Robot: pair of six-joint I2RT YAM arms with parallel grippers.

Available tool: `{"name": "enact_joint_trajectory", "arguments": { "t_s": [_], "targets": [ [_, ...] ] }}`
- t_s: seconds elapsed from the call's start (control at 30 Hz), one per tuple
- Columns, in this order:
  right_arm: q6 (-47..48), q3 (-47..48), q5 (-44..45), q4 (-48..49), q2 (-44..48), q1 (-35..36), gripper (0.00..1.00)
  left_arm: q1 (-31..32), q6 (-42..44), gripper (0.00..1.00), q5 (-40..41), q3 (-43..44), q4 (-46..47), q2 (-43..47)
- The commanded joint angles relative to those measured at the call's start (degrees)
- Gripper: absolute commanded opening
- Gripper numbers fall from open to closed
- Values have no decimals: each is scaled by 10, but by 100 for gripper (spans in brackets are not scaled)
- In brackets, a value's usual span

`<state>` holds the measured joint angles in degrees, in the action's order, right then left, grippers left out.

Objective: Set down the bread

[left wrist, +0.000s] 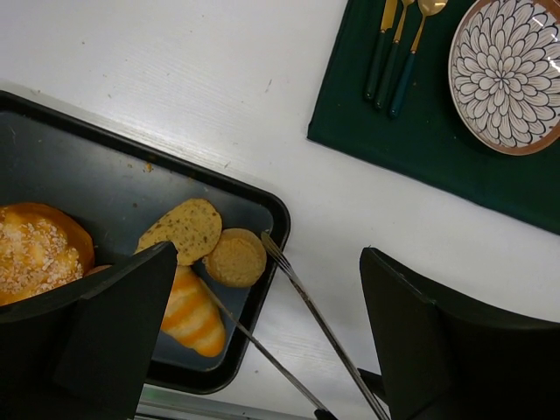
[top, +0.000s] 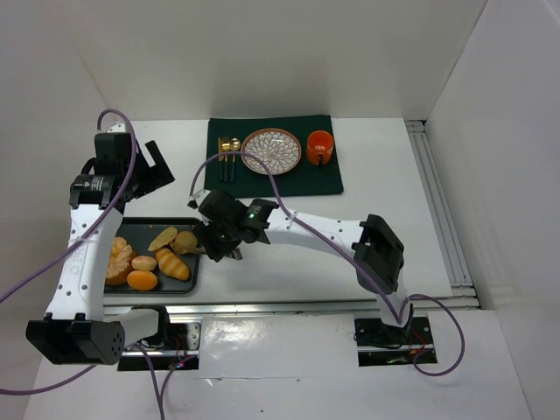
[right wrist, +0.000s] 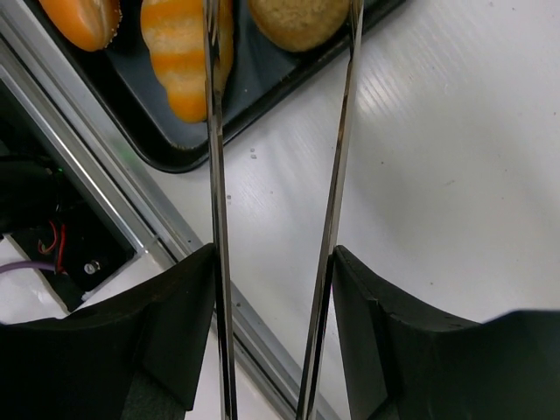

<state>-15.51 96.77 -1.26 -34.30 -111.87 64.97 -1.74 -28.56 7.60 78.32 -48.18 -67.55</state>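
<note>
Bread point(left wrist: 234, 257) sits in the tray point(left wrist: 79, 166), near its far right corner, against a flat slice point(left wrist: 185, 227) and just beside a striped roll point(left wrist: 197, 319). Tongs point(right wrist: 215, 175) reach in over the tray's right rim, one arm either side of the bread; cannot tell if they touch it. Right gripper point(right wrist: 273, 262) is clamped on the tongs. Left gripper point(left wrist: 267, 262) hangs over the table beyond the tray, jaws wide, holding nothing. Plate point(top: 271, 150) lies on a green mat point(top: 324, 179), well beyond the tray.

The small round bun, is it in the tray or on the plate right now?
In the tray. The bun lies in the black tray's corner beside a flat slice; the patterned plate holds nothing; open tongs straddle it.
</note>
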Motion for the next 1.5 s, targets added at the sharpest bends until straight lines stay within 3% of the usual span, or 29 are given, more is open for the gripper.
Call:
{"name": "enact_joint_trajectory", "arguments": {
  "t_s": [0.0, 0.33, 0.63, 0.9, 1.1, 1.33, 1.47],
  "targets": [
    [14, 39, 3, -24, -14, 18, 61, -4, 10, 99, -9, -4, 12, 16],
    [26, 71, 68, -51, -48, 24, 59, -9, 10, 99, -14, -9, 13, 22],
    [26, 61, 78, -38, -6, 24, 37, -14, 10, 99, -20, -9, 13, 27],
    [31, 23, 90, 24, 54, 24, 36, -25, 4, 99, -14, -40, 27, 22],
    [17, -11, 155, 69, 96, 24, 34, -43, -6, 99, -20, -63, 32, 5],
    [-4, -61, 180, 81, 148, -52, 34, -75, -25, 99, -36, -82, 25, -12],
    [-4, -66, 180, 99, 143, -130, 34, -75, -31, 99, -41, -87, 25, -12]
  ]
}}
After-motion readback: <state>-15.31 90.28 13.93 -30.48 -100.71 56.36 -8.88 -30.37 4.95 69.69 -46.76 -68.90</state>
